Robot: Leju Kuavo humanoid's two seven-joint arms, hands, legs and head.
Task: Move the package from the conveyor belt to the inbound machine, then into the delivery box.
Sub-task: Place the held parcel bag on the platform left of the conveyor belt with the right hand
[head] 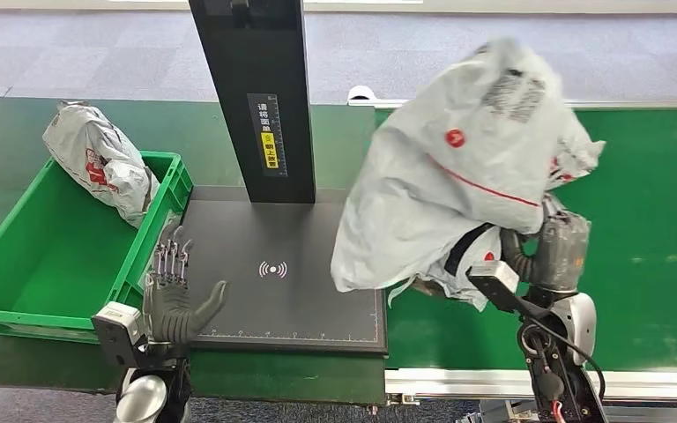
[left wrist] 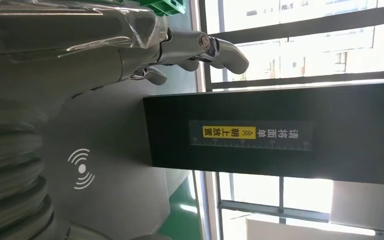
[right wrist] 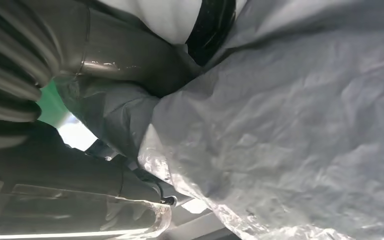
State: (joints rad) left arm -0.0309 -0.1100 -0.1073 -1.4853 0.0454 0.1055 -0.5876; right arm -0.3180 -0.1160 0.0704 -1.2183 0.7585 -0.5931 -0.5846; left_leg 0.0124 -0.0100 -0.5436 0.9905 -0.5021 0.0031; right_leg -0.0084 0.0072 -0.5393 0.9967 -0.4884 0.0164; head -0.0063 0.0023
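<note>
The green delivery box (head: 18, 291) at left contained one grey parcel (head: 99, 160). The right hand (head: 554, 251) gripped the raised package (head: 458, 167); the left hand (head: 172, 295) was empty, fingers spread.

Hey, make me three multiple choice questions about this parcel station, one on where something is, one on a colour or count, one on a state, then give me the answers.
1. Where does the small grey package lie?
A. in the green bin's far corner
B. on the scanner plate
C. on the conveyor belt

2. How many grey packages are in the head view?
A. one
B. two
C. three

3. What is the right hand doing?
A. hanging free with nothing in it
B. holding the big package in the air
C. pressing the plate

Answers: 1 A, the small package leans on the green bin at its far rim. 2 B, one in the bin and the big package aloft. 3 B, the big package hangs over the edge where the black plate meets the green belt, gripped from below.
</note>
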